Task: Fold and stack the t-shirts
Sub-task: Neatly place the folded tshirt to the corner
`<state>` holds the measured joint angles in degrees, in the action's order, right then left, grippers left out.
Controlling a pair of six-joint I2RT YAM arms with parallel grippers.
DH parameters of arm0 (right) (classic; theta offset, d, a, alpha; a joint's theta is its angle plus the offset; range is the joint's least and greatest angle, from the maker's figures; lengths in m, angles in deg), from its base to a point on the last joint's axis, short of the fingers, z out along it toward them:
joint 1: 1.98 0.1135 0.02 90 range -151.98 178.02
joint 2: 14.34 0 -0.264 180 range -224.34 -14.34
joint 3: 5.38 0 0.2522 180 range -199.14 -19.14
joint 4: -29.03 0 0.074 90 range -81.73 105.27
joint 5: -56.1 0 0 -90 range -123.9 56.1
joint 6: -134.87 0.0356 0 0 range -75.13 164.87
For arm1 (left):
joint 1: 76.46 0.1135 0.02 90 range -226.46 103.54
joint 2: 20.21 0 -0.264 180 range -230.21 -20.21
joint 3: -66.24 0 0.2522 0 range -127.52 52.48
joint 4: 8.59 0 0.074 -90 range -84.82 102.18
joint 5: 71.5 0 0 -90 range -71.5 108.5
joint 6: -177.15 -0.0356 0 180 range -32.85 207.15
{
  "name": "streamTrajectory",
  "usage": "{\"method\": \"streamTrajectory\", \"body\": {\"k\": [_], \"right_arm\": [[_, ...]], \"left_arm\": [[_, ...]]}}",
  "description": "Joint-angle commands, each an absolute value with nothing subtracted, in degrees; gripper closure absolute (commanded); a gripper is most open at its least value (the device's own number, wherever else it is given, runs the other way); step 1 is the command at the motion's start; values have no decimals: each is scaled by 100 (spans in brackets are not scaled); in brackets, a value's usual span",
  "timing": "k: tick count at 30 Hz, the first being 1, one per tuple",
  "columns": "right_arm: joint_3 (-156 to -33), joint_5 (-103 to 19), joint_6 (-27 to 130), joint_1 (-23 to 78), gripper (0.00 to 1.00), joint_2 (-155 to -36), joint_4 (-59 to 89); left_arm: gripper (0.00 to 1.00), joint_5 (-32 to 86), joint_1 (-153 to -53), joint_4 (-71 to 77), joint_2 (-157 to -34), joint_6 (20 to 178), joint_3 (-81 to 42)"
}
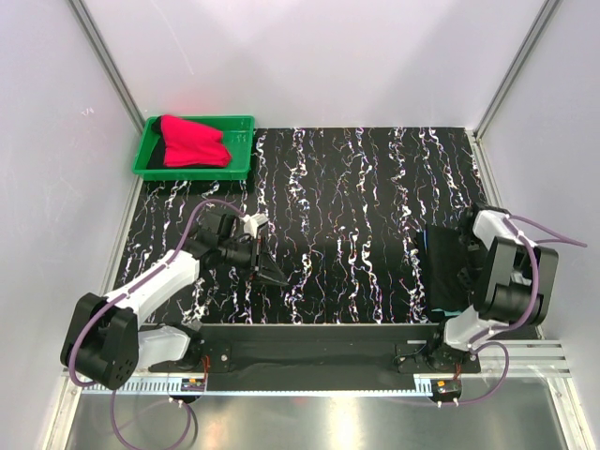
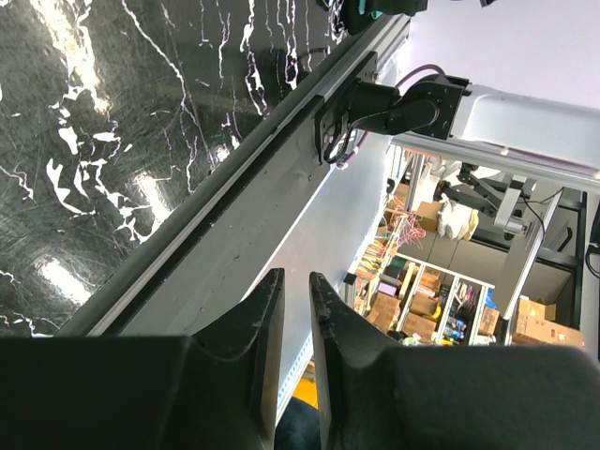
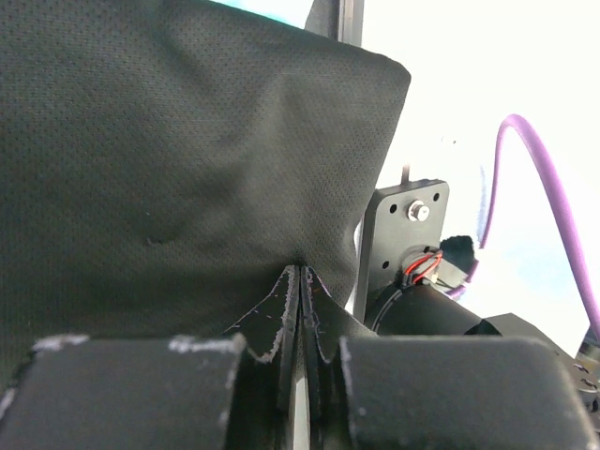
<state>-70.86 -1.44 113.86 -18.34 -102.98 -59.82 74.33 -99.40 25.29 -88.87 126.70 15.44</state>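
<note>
A black t-shirt (image 1: 439, 270) lies folded at the right side of the patterned mat, in front of my right arm. My right gripper (image 3: 300, 267) is shut on it, and the black cloth (image 3: 178, 141) fills most of the right wrist view. A thin turquoise sliver (image 1: 419, 286) runs along the black cloth's near edge. The red t-shirt (image 1: 192, 142) lies crumpled in the green tray. My left gripper (image 1: 270, 272) hovers over the mat left of centre. Its fingers (image 2: 295, 275) stand a narrow gap apart with nothing between the tips.
The green tray (image 1: 202, 174) sits at the back left corner of the black-and-white mat (image 1: 347, 197). White walls close in the left, back and right. The metal base rail (image 1: 309, 336) with both arm mounts runs along the near edge.
</note>
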Motion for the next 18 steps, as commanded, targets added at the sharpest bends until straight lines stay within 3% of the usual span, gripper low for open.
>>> {"method": "streamTrajectory", "body": {"k": [1, 6, 11, 18], "right_arm": [[-7345, 64, 11448, -1877, 93, -10661, -6251], [-7424, 55, 11422, -1877, 94, -10522, -6392], [-8214, 29, 10450, -1571, 94, -9460, -6261], [-9604, -917, 9464, 485, 94, -8344, -5419]], "left_arm": [[79, 7563, -9923, 2398, -8771, 12714, 1556], [79, 7545, -9914, 2337, -8780, 12732, 1495], [79, 7510, -9923, 2319, -8710, 12749, 1460], [79, 7142, -9914, 2311, -8499, 12741, 1477]]}}
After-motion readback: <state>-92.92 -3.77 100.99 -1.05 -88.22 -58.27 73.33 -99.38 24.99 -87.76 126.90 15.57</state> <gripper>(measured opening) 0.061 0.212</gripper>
